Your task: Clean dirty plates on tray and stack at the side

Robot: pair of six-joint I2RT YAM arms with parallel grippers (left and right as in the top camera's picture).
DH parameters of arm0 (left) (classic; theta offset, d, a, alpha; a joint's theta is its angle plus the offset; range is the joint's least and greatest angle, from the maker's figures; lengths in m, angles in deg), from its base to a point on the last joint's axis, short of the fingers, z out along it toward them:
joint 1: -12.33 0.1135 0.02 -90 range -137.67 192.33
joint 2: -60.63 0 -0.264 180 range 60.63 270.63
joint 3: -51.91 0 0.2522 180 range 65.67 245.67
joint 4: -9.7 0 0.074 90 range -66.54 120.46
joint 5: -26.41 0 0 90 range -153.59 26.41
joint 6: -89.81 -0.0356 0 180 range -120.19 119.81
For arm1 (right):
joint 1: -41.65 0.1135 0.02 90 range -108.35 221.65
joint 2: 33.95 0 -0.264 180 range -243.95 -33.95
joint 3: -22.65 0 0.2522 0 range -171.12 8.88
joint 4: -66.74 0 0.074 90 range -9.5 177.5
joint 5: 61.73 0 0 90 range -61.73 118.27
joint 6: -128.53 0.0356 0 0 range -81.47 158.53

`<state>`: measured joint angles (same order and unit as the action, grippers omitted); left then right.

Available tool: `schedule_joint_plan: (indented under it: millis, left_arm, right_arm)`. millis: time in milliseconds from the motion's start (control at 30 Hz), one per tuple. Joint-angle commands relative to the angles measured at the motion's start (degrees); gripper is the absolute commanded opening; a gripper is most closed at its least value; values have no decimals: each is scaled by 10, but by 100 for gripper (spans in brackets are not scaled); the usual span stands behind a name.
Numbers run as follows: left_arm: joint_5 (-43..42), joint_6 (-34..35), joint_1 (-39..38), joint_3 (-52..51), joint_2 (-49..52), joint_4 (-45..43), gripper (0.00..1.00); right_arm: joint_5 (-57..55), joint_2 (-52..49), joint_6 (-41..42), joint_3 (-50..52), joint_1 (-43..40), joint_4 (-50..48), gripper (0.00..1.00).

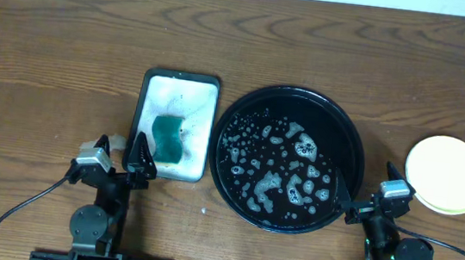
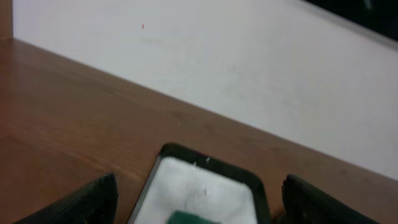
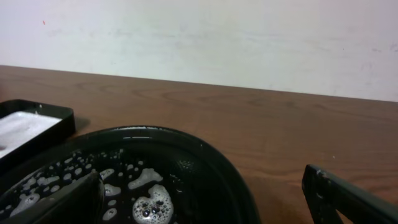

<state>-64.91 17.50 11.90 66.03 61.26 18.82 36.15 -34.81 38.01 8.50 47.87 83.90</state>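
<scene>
The large black round tray (image 1: 353, 151) sits mid-table, holding only soapy foam patches; it also shows in the right wrist view (image 3: 211, 162). The plates (image 1: 447, 174) sit stacked at the right side of the table, a cream-white one on top; those beneath are hidden. My left gripper (image 1: 119, 154) is open and empty at the front, just left of the sponge tray's near end; in the left wrist view (image 2: 199, 202) its fingers frame that tray. My right gripper (image 1: 368, 200) is open and empty between the black tray's front right rim and the stack (image 3: 205, 199).
A small dark-rimmed rectangular sponge tray (image 1: 203, 97) with white suds and a teal sponge (image 1: 167, 138) lies left of the black tray; it shows in the left wrist view (image 2: 168, 151), sponge edge (image 2: 189, 218), and in the right wrist view (image 3: 37, 112). A white wall stands behind the table.
</scene>
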Motion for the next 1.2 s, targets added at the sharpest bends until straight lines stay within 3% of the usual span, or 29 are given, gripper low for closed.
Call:
schedule_joint_plan:
  millis: [0, 233, 1167]
  left_arm:
    - [5, -12, 3, -1, -5, 14, 85]
    - [5, -12, 3, -1, -5, 90, 85]
    - [5, -12, 3, -1, -4, 87, 85]
  right_arm:
    - [-1, 2, -4, 1, -6, 2, 99]
    - [-1, 2, -4, 1, -6, 2, 99]
    - [-1, 2, -4, 1, -6, 2, 99]
